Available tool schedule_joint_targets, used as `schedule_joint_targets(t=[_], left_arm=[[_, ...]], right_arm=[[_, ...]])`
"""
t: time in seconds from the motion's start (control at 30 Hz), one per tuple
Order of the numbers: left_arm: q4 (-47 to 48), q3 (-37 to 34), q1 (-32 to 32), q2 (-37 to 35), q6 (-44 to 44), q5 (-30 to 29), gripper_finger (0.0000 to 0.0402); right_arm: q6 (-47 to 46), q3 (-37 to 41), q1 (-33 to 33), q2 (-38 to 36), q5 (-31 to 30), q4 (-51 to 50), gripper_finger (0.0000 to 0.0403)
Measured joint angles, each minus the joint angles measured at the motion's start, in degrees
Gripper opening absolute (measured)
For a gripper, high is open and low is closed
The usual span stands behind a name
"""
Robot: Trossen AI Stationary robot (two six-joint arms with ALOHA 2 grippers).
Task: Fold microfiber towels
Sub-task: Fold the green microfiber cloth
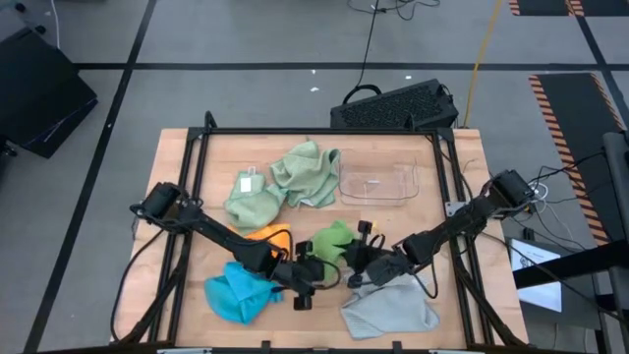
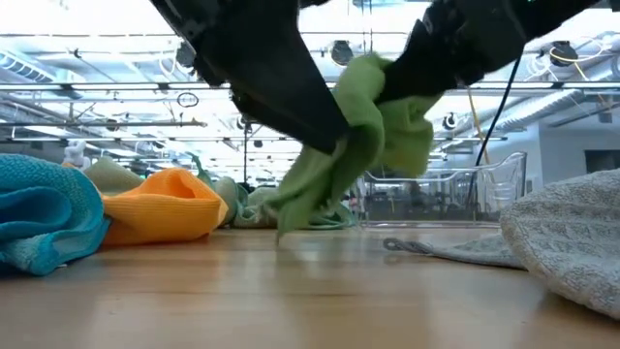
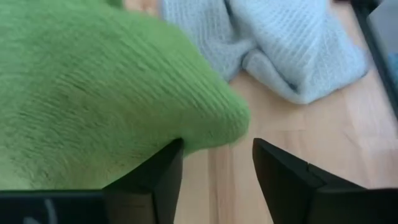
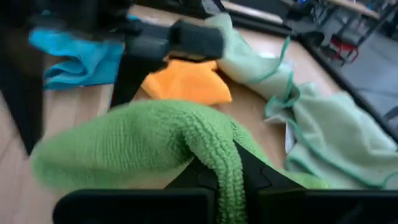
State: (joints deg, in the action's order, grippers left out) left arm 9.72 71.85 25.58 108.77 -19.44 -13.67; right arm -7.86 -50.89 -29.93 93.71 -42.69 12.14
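Bench (image 1: 177, 197), a wooden top inside a dark frame, carries six small towels and a clear tray. Two pale sage green towels (image 1: 307, 173) lie bunched toward the far edge, left of centre, one of them showing a white label, and the clear plastic tray (image 1: 379, 183) sits just beside them to the right, near the far edge. The light grey towel (image 1: 391, 309) lies rumpled at the near edge, right of centre. The bright blue towel (image 1: 236, 292) is heaped near the near edge on the left, and the orange towel (image 1: 269, 236) sits crumpled just behind it, toward the middle. The bright green towel (image 1: 332, 241) hangs at the middle of the bench, lifted so that in the low view only its lower folds trail down to the wood. The right tool (image 4: 224, 163) pinches a fold of this bright green towel, its fingers closed tight on the cloth. The left tool (image 3: 214, 163) stands beside the same towel with its fingers parted to a middling gap; bare wood shows between them, and the green cloth only brushes one finger.
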Motion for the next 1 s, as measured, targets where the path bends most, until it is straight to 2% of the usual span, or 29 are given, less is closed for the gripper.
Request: schedule_joint_targets(t=[0.1,0.23,0.43,0.5,0.6,0.7,0.8,1.0], left_arm=[[1.0,0.0,0.4,-3.0,0.7,0.2,0.0175],[3.1,0.0,2.4,-7.6,3.5,-0.9,0.0151],[5.2,0.0,6.3,-13.9,13.8,-3.8,0.0121],[4.9,0.0,7.2,-14.6,17.1,-8.5,0.0117],[5.4,0.0,7.2,-14.1,19.9,-19.2,0.0119],[5.4,0.0,5.8,-12.2,22.3,-21.1,0.0143],[3.7,0.0,5.1,-11.1,24.5,-18.5,0.0187],[-2.6,0.0,3.9,-10.6,32.0,-19.1,0.0277]], right_arm=[[3.5,0.0,-1.3,-1.4,-2.4,-0.2,0.0008],[9.5,0.0,-2.7,-2.2,-2.5,-0.3,0.0008],[11.4,2.6,-3.9,-2.2,-2.2,3.5,0.0008],[13.0,4.4,-3.9,-2.2,-1.7,8.1,0.0008],[19.0,7.5,-3.9,-2.2,1.7,17.8,0.0008],[24.8,11.1,-3.5,-2.2,5.2,28.4,0.0008],[29.2,14.6,-2.5,-2.2,8.2,37.7,0.0008],[33.9,19.4,2.2,-2.2,19.3,48.1,0.0008]])
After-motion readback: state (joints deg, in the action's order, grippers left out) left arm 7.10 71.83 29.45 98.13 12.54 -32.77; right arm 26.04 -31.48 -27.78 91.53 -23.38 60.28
